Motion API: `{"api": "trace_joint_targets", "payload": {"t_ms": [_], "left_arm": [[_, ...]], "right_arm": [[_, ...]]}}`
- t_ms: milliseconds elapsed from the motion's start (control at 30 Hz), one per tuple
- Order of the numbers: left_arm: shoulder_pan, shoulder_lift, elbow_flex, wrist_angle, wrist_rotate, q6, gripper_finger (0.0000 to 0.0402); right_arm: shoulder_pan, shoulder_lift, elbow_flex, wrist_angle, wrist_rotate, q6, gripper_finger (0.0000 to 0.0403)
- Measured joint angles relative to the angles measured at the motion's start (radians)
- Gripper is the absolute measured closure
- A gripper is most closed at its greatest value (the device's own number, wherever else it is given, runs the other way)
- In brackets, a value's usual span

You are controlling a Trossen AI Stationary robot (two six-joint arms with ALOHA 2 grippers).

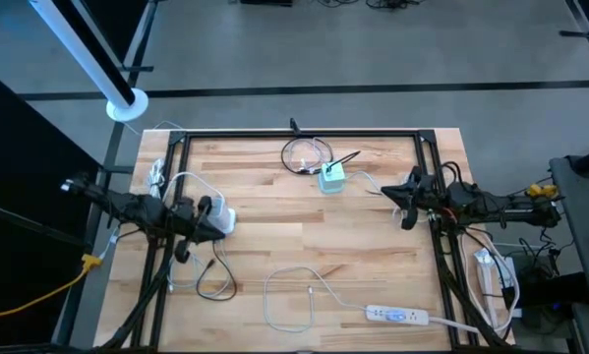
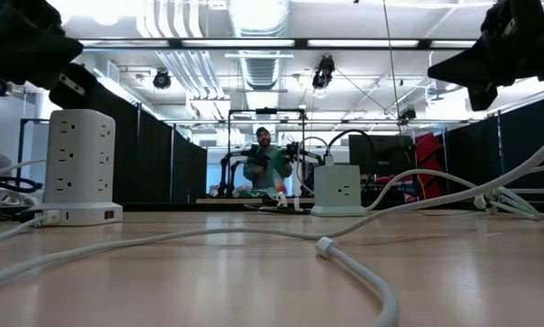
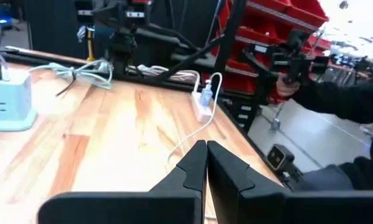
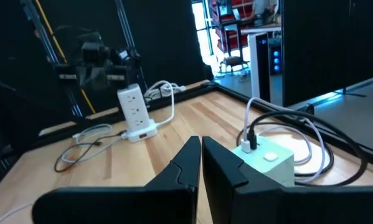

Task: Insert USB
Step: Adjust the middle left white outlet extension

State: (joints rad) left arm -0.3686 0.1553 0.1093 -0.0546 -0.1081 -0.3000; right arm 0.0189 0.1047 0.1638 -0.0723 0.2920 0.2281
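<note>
The left gripper [image 1: 218, 218] hangs over the left side of the wooden table [image 1: 304, 246], its 2 fingers [image 3: 195, 167] pressed together with nothing between them. The white tower power strip [image 1: 221, 220] sits directly under and just ahead of those closed jaws in the high view; in the low view it stands upright at the left, with rows of outlets on its faces. Below the jaws, toward the front edge, a thin black cable [image 1: 213, 280] lies in a loose loop on the wood. Which end carries the USB plug cannot be told.

Further right, near the front edge, a white cable [image 1: 299, 290] curls into a wide loop and runs to a flat white power strip [image 1: 397, 316] lying on the table, well apart from both sets of jaws.

At the back middle, a pale green cube charger [image 1: 332, 178] stands between the 2 grippers, nearer the right one, with a coil of dark and white cords [image 1: 306, 155] just behind it. In the right wrist view it shows just ahead of the right jaws, with a black plug and a white plug in its top.

The right gripper [image 1: 405, 203] is held above the right side of the table, its jaws also shut tight and empty. A person [image 2: 261, 168] sits far beyond the table.
</note>
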Motion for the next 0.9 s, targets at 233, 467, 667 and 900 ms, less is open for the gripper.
{"api": "trace_joint_targets", "payload": {"t_ms": [233,467,667,900], "left_arm": [[-0.023,0.063,0.052,-0.100,-0.134,0.038,0.0401],[-0.022,0.102,0.168,-0.186,-0.195,0.135,0.0401],[-0.023,0.134,0.271,-0.226,-0.203,0.192,0.0401],[-0.031,0.247,0.314,-0.734,-0.189,-0.314,0.0401]], "right_arm": [[0.000,0.001,0.000,-0.002,0.028,0.009,0.0403],[0.000,0.004,-0.001,-0.004,0.046,0.017,0.0403],[0.000,0.007,-0.003,-0.006,0.051,0.027,0.0403],[0.000,0.025,-0.020,-0.051,0.059,0.069,0.0403]]}}
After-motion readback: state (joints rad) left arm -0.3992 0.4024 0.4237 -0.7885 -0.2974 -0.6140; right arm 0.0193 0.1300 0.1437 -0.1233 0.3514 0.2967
